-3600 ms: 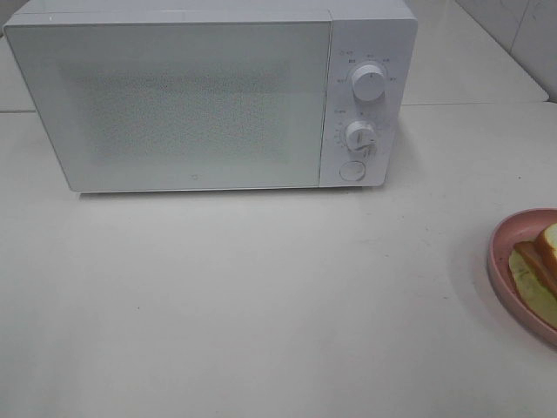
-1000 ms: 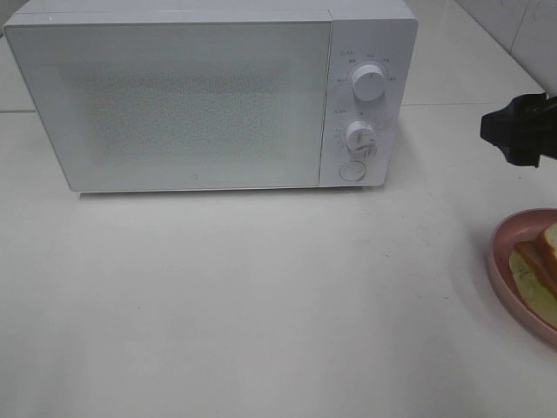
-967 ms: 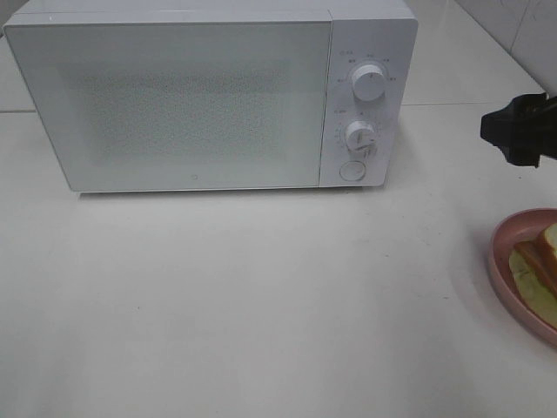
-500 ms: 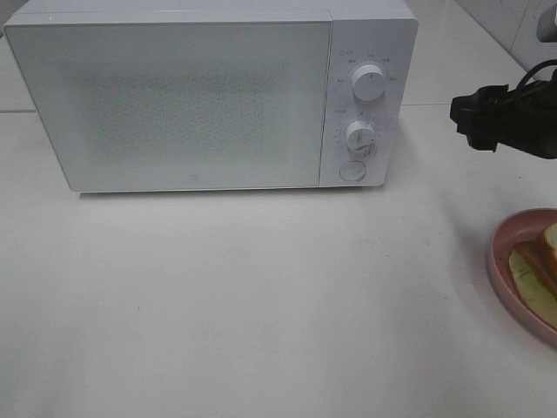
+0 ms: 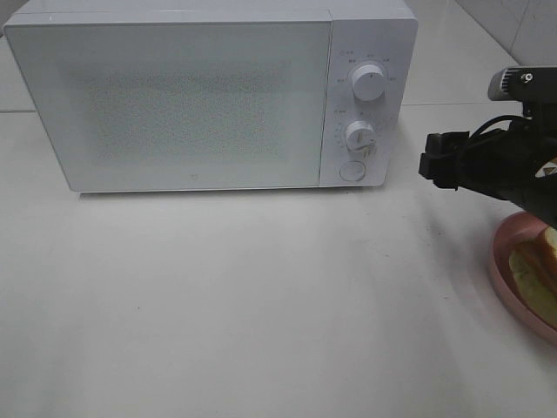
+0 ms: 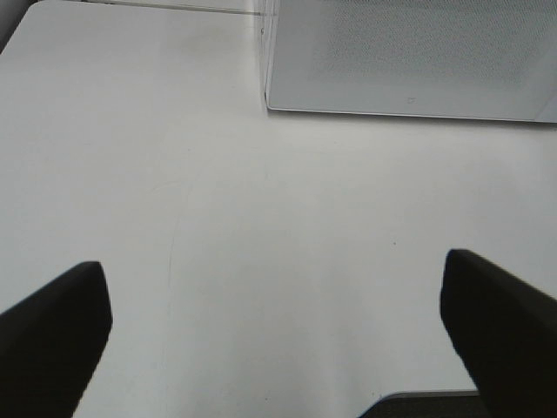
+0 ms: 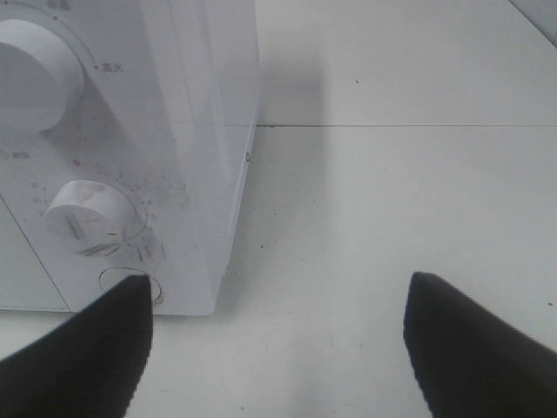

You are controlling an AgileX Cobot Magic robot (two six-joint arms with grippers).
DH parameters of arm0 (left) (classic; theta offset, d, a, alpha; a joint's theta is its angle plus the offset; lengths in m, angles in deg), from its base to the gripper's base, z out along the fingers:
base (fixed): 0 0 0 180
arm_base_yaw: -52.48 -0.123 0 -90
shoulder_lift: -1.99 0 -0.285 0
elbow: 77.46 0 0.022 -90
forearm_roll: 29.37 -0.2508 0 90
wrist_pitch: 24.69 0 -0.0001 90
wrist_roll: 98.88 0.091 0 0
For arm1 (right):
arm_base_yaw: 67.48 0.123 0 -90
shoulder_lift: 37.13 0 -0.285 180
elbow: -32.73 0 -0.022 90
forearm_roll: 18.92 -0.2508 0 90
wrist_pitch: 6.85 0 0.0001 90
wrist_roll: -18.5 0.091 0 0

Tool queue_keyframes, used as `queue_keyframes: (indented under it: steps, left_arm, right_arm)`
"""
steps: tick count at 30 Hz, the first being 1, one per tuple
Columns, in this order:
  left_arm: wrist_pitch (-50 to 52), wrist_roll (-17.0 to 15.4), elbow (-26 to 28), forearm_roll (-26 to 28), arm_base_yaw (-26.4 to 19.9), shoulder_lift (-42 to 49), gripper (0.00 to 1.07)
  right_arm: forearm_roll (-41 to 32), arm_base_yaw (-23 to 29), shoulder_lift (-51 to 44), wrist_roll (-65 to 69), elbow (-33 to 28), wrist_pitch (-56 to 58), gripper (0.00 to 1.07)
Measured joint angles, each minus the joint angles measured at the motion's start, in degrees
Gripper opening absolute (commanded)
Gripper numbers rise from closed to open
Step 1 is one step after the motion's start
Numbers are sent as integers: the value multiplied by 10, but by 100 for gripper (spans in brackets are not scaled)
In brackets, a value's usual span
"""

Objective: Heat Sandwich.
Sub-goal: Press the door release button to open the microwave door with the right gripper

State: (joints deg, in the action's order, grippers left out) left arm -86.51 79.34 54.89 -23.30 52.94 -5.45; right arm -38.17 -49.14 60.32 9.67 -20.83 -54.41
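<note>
The sandwich point(image 5: 541, 268), white bread with a pale yellow-green layer, lies on a pink plate point(image 5: 500, 254) at the right edge of the exterior view, partly cut off and partly covered by my right arm. My right gripper point(image 5: 432, 168) hovers open and empty to the right of the white microwave point(image 5: 209, 96), level with its round button point(image 5: 352, 171). In the right wrist view the gripper point(image 7: 274, 348) points at the microwave's right front corner, with the lower knob point(image 7: 91, 218) and button point(image 7: 126, 280) close ahead. In the left wrist view my left gripper point(image 6: 277, 335) is open over bare table.
The microwave door point(image 5: 174, 104) is closed. Two knobs point(image 5: 369, 84) sit on the control panel to the right of the door. The pale table point(image 5: 261, 296) stretches in front of the microwave. A tiled wall point(image 5: 522, 26) rises at the back right.
My right arm has come in from the right edge and moved left and down toward the microwave's control panel, now covering the top of the plate. Nothing else moved.
</note>
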Motion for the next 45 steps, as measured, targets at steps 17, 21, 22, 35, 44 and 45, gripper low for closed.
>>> queue_keyframes:
  steps: [17, 21, 22, 35, 44, 45]
  left_arm:
    - [0, 0, 0, 0, 0, 0, 98]
    - [0, 0, 0, 0, 0, 0, 98]
    - [0, 0, 0, 0, 0, 0, 98]
    - [0, 0, 0, 0, 0, 0, 98]
    - [0, 0, 0, 0, 0, 0, 98]
    - [0, 0, 0, 0, 0, 0, 98]
  right_arm:
    - [-147, 162, 85, -14, 0, -150, 76]
    - [-178, 191, 96, -15, 0, -168, 76]
    - [-178, 191, 96, -15, 0, -168, 76]
    - [-214, 229, 97, -58, 3, -180, 76]
    - [-215, 229, 97, -58, 3, -180, 76]
    - [-215, 229, 97, -58, 3, -180, 76]
